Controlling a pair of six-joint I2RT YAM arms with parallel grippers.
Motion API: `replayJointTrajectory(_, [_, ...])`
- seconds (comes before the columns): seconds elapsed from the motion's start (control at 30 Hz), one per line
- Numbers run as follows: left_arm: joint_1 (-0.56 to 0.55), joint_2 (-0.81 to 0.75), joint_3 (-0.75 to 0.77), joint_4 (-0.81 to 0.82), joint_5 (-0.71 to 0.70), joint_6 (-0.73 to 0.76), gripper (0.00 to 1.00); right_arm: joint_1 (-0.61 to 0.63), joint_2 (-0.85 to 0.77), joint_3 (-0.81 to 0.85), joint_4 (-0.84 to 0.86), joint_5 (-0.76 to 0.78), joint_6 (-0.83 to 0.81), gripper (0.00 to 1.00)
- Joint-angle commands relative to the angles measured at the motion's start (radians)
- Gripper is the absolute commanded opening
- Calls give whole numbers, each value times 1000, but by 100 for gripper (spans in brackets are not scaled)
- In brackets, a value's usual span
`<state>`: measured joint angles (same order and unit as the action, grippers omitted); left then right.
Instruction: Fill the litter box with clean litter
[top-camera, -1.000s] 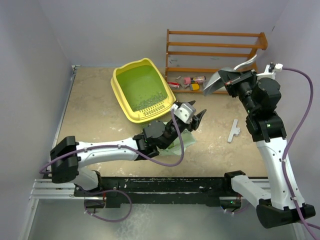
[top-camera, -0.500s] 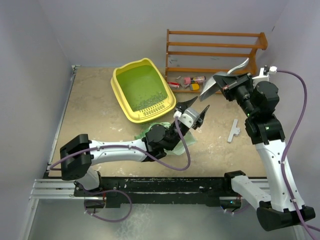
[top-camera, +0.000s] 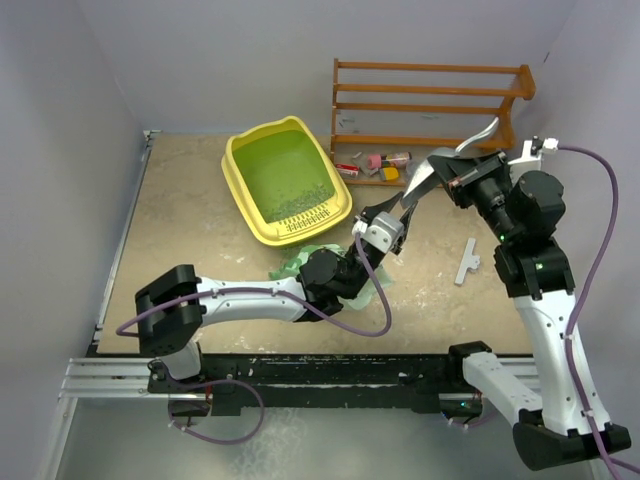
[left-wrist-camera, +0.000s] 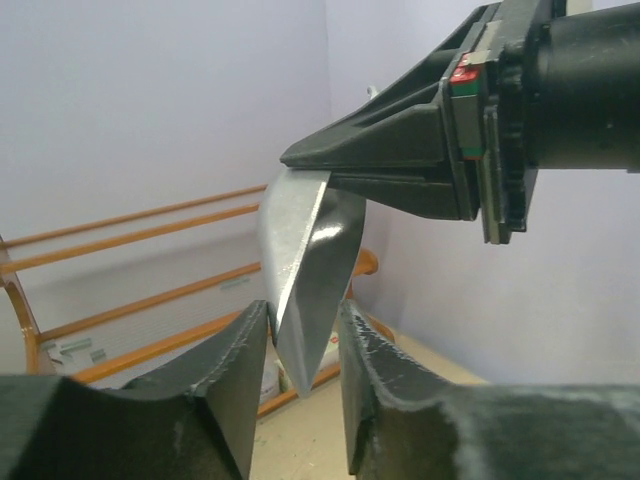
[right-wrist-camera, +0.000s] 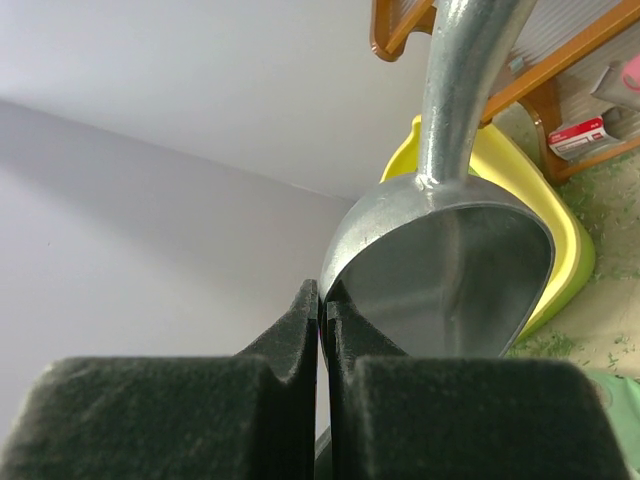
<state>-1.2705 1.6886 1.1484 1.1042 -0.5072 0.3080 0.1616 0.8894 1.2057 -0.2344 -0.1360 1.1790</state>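
The yellow litter box (top-camera: 285, 180) with its green floor stands at the back centre, with a few grey-green litter granules (top-camera: 295, 205) by its grille. The pale-green bag (top-camera: 297, 262) lies crumpled under my left arm. My right gripper (top-camera: 447, 172) is shut on the rim of a grey metal scoop (top-camera: 420, 182) and holds it in the air; the right wrist view shows the grip (right-wrist-camera: 322, 310) and the empty bowl (right-wrist-camera: 450, 270). My left gripper (top-camera: 392, 216) is raised and open, its jaws (left-wrist-camera: 300, 340) either side of the scoop's tip (left-wrist-camera: 305, 280) with gaps on both sides.
A brown wooden rack (top-camera: 430, 110) stands at the back right with small packets (top-camera: 375, 163) on the floor under it. A white bracket (top-camera: 467, 260) lies on the table to the right. Walls close the table on the left, back and right.
My left gripper has edged right and up, and its jaws straddle the scoop's tip. My right gripper has tipped the scoop down toward it.
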Motion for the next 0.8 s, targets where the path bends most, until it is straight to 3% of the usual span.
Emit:
replayJointTrajectory(0.0, [-5,24,48,54,17,0,33,4,-32,46,82,-70,25,0])
replayJointTrajectory(0.23, [-3,43,54,57,-5,-8,20,4,-47,55,75,-90,34,0])
replayJointTrajectory(0.43, [-3,14,43,30,-47,-3,0,4,-58,65,56,-110,30,0])
replayJointTrajectory(0.53, [14,-42,30,-44,-58,-45,0,4,-67,64,47,-113,19,0])
replayJointTrajectory(0.63, [60,-118,31,-217,11,-180,0,4,-71,56,63,-132,5,0])
replayJointTrajectory(0.77, [141,-216,33,-412,156,-330,0,4,-61,58,71,-191,-42,32])
